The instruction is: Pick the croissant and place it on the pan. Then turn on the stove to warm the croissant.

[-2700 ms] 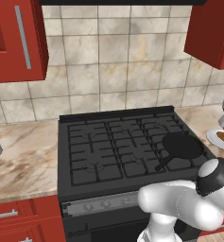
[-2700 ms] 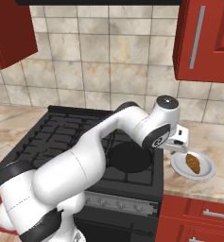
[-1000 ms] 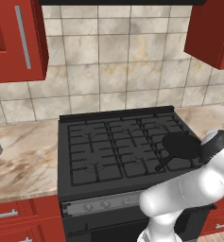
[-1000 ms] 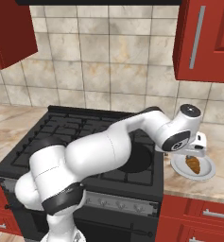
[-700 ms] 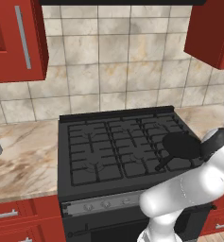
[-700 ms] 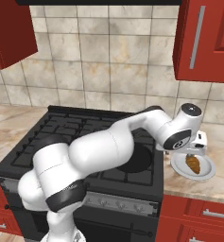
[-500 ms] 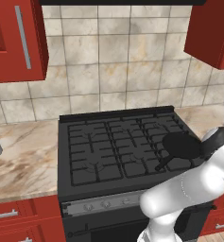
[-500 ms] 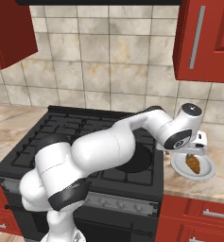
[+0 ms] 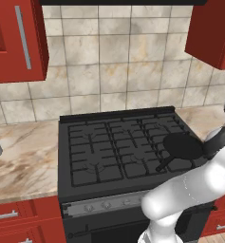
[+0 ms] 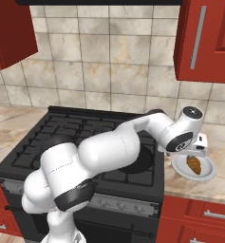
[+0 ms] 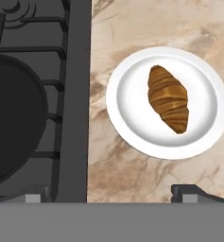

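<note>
One croissant [image 11: 168, 99] lies on the white plate [image 11: 127, 108], which sits on the counter just beside the stove [image 11: 78, 94]. Jaws are spread wide, empty, above the plate but off-centre toward the pan [image 11: 12, 118]. Descending so, a finger may strike the plate rim or nudge the pastry aside.

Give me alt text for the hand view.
A brown croissant lies on a white plate on a marble counter. Left of the plate is the black stove, with a pan on its grate.
</note>
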You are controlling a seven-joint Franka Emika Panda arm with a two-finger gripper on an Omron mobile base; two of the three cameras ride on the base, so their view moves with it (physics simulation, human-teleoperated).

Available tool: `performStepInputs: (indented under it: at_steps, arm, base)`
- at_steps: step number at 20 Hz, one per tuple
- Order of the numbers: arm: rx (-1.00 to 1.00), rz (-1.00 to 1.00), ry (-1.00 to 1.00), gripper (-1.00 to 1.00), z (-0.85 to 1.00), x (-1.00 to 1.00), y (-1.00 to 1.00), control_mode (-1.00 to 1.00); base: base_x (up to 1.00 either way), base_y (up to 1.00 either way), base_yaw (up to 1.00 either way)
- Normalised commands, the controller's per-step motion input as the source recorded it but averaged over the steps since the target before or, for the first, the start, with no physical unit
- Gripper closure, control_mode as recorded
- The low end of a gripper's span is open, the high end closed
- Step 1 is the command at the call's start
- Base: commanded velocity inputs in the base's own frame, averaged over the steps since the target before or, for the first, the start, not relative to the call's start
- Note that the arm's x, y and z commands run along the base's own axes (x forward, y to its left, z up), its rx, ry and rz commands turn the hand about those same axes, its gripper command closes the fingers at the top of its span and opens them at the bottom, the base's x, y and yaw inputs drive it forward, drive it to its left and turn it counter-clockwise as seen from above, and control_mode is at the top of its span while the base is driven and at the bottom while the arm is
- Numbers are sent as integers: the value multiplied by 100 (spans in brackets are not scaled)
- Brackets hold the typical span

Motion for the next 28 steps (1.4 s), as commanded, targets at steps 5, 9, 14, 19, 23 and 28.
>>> performStepInputs:
  at_steps: [5, 9, 14, 19, 23, 28]
  arm:
    - [0, 0, 1, -100, -14, 9, -7, -100]
    - [0, 0, 1, -100, -14, 5, -8, -100]
    - [0, 0, 1, -100, -14, 6, -6, -100]
    - [0, 0, 2, -100, -16, 6, -7, -100]
    - [0, 0, 2, -100, -15, 6, -8, -100]
    - [0, 0, 1, -100, -8, 9, -13, -100]
  base:
    - [0, 0, 0]
    - [0, 0, 0]
    - [0, 0, 0]
    - [0, 0, 0]
    - [0, 0, 0]
    - [0, 0, 0]
